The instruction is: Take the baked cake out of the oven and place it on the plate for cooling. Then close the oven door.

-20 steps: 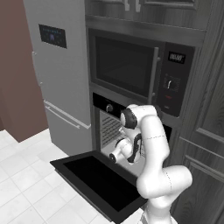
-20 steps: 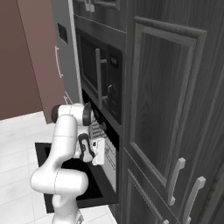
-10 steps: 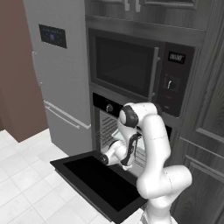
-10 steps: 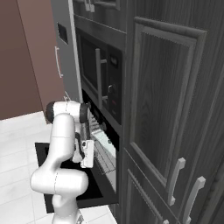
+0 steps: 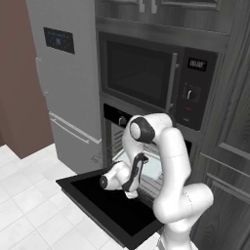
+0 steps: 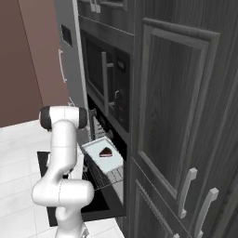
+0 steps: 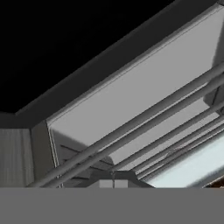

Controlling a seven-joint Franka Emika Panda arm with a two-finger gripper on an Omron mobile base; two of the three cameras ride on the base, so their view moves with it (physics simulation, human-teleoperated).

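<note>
The black oven (image 5: 146, 146) stands open, and its door (image 5: 97, 205) lies folded down flat. The small reddish-brown cake (image 6: 106, 152) sits on a pale tray (image 6: 114, 162) on a wire rack (image 6: 111, 179) pulled out over the door. My gripper (image 5: 133, 191) hangs low above the door, just in front of the rack, shut on nothing. In the hand view its tips (image 7: 113, 183) are pressed together below the rack bars (image 7: 144, 127), with the tray's edge (image 7: 192, 168) at lower right. The plate is out of view.
A black microwave (image 5: 146, 80) with a vertical handle sits above the oven. A grey fridge (image 5: 68, 88) stands to the left and dark wood cabinets (image 6: 181, 116) to the right. White floor tiles (image 5: 29, 210) spread out in front of the door.
My hand has drawn back a little to the left and sunk lower over the open door. The jaws stay shut. The tray with the cake has moved further out of the oven.
</note>
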